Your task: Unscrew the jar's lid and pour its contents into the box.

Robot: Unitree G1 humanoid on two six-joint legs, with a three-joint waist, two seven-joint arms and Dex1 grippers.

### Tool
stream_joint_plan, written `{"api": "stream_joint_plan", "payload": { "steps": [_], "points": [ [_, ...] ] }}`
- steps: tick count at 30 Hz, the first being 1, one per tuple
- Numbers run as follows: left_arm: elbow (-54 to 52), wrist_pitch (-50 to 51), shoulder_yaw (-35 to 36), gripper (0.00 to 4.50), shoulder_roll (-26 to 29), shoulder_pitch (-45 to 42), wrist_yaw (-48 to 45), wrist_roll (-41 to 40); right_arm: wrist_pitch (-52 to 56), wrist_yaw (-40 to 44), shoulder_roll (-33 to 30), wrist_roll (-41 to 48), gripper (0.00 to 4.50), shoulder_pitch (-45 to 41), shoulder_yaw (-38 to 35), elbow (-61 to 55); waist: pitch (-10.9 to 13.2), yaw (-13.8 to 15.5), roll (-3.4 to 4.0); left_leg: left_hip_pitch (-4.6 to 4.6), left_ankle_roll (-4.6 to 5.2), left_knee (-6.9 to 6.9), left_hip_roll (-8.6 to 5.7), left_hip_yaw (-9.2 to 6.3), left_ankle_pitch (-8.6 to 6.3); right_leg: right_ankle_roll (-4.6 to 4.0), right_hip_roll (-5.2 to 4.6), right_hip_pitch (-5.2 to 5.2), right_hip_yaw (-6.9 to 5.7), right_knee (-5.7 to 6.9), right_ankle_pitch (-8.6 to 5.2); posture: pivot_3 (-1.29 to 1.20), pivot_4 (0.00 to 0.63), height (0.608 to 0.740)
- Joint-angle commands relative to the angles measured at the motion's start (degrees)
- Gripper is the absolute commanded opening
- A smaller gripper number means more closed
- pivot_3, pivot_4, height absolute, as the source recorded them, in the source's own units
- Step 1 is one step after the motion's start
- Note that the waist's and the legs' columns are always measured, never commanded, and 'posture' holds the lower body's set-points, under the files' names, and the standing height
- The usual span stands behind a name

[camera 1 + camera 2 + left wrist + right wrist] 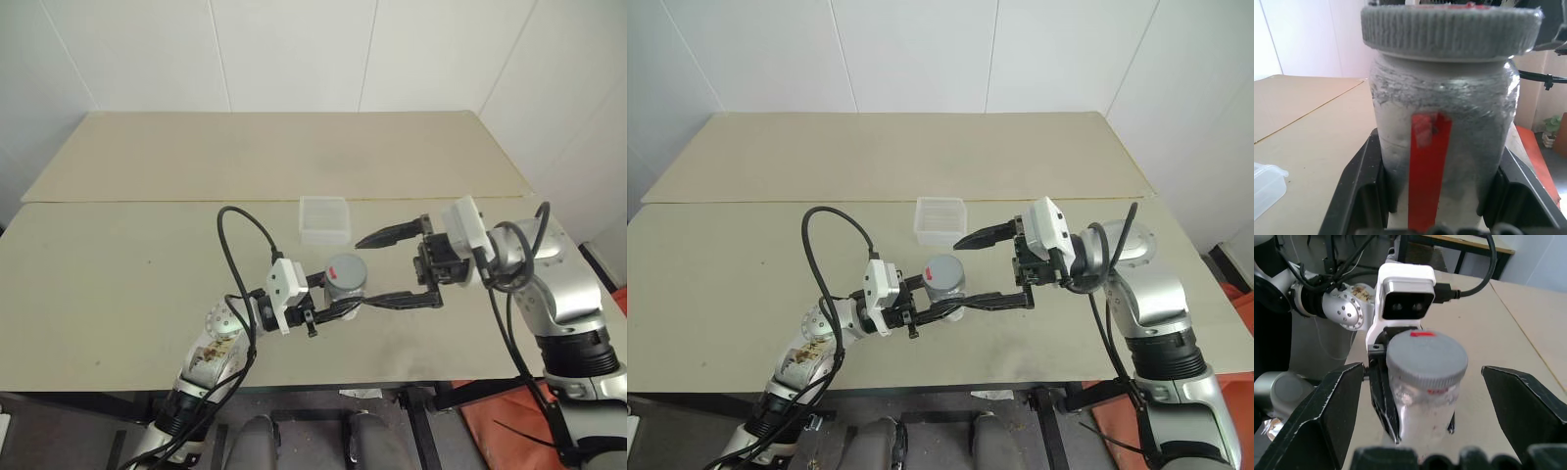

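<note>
The left gripper [338, 309] has its two black fingers [1359, 188] clamped on the lower body of the jar [345, 286], one on each side, holding it upright above the worktop [118, 294] just below the middle of the left eye frame; held low like this, the lid [346, 268] stands free above the fingers, which looks like the point of the grip, since the other hand needs the cap bare to turn it. The right gripper [377, 266] comes in level from the right of the frame with its fingers [392, 235] spread wide apart, one passing behind the lid and one in front of it, touching neither, so it seems lined up to close on the cap rather than gripping it yet. The lid is still seated on the jar, so unscrewing has not visibly begun. The box [324, 218] sits on the worktop just above the jar in the frame, near but apart from both arms, close enough for pouring. The head views give this layout and the spacing of the arms. The left wrist view adds what they cannot: the ribbed edge of the lid, the red strip down the cloudy jar wall, and a corner of the box at lower left. The right wrist view shows the lid's flat grey top with its small red mark, centred between the open fingers. The contents cannot be made out in any view.
</note>
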Motion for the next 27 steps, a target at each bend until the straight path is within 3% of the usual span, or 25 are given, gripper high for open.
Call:
{"api": "stream_joint_plan", "payload": {
  "steps": [1, 16, 19, 22, 27],
  "points": [
    [-1.2, -1.6, -0.4, 1.94, -0.2, -0.3, -0.1, -0.1, 1.7, -3.6, 1.4, 0.5, 4.46, -0.5, 0.0, -3.1, 0.0, 0.0, 0.00, 0.00, 0.00, 0.01, 0.00, 0.00, 0.00, 0.00, -0.01, 0.00, 0.00, 0.00, 0.00, 0.00, 0.150, 0.740],
    [-1.1, -2.3, -1.0, 1.94, -0.6, 0.0, 0.0, 0.1, 3.9, -3.7, 2.4, 1.6, 4.46, -0.3, 1.6, -3.0, 0.0, 0.1, 0.00, -0.05, 0.00, 0.01, 0.00, 0.00, 0.00, -0.04, -0.01, 0.00, 0.00, -0.05, 0.03, 0.00, 0.150, 0.740],
    [-0.9, -2.5, -1.0, 1.94, -0.6, 0.1, 0.0, 0.1, 4.2, -2.3, 2.0, 2.2, 3.93, 0.3, 1.5, -3.4, 0.0, 0.1, 0.00, -0.05, 0.00, 0.01, 0.00, 0.00, 0.00, -0.04, -0.01, 0.00, 0.00, -0.06, 0.03, 0.00, 0.150, 0.740],
    [-0.6, -2.7, -1.0, 1.94, -0.6, 0.1, 0.0, 0.2, 4.2, -2.9, 2.3, 1.6, 2.96, 0.4, 1.3, -3.4, 0.0, 0.1, 0.00, -0.05, 0.00, 0.01, 0.00, 0.00, 0.00, -0.04, -0.01, 0.00, 0.00, -0.06, 0.02, 0.00, 0.150, 0.740],
    [-0.5, -3.0, -1.2, 1.94, -0.4, 0.2, -0.1, 0.3, 3.6, -2.6, 2.2, 1.0, 2.96, 0.5, 1.6, -3.2, 0.0, 0.1, 0.00, -0.04, 0.00, 0.01, 0.00, 0.00, 0.00, -0.03, -0.01, 0.00, 0.00, -0.05, 0.02, 0.00, 0.150, 0.740]
  ]
}}
